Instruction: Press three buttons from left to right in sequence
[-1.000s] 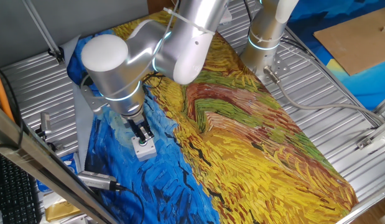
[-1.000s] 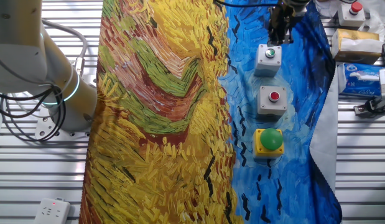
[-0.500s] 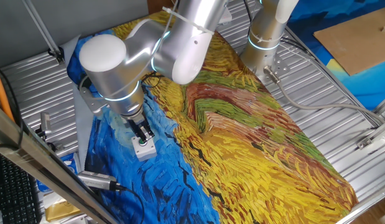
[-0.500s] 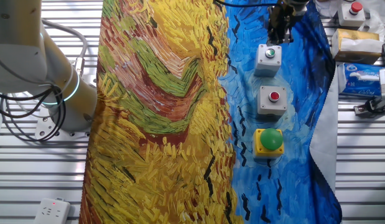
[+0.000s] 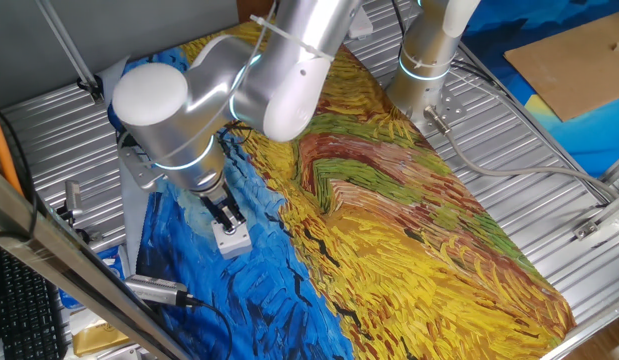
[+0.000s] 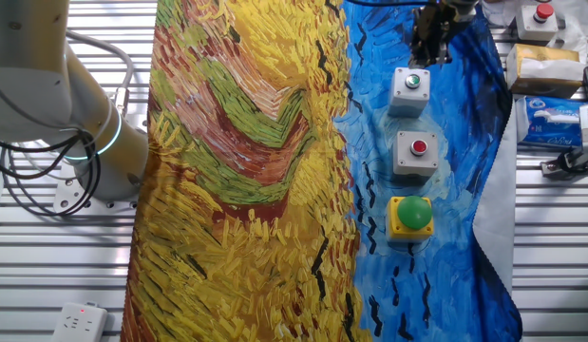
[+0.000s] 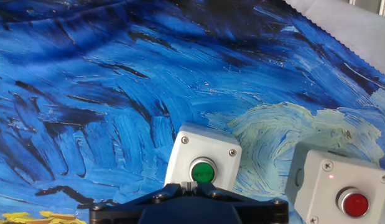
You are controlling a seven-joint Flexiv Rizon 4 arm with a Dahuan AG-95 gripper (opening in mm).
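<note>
Three button boxes stand in a row on the blue part of the painted cloth: a yellow box with a big green cap (image 6: 410, 216), a grey-white box with a red button (image 6: 417, 153) and a grey-white box with a small green button (image 6: 408, 89). My gripper (image 6: 430, 46) hangs right over the small green button box. In the hand view the fingertips touch each other, so my gripper (image 7: 191, 185) is shut and empty, right over the small green button (image 7: 203, 171), with the red button box (image 7: 343, 190) to the right. In the one fixed view my gripper (image 5: 226, 214) points down at that box (image 5: 235, 239).
The arm's own base (image 6: 89, 142) stands left of the cloth. A spare red button box (image 6: 538, 19), a yellow packet (image 6: 545, 65) and a blue packet (image 6: 552, 119) lie off the cloth's right edge. A cardboard sheet (image 5: 579, 60) lies far right.
The arm has shifted a little, with the gripper still at the small green button box. The boxes have not moved.
</note>
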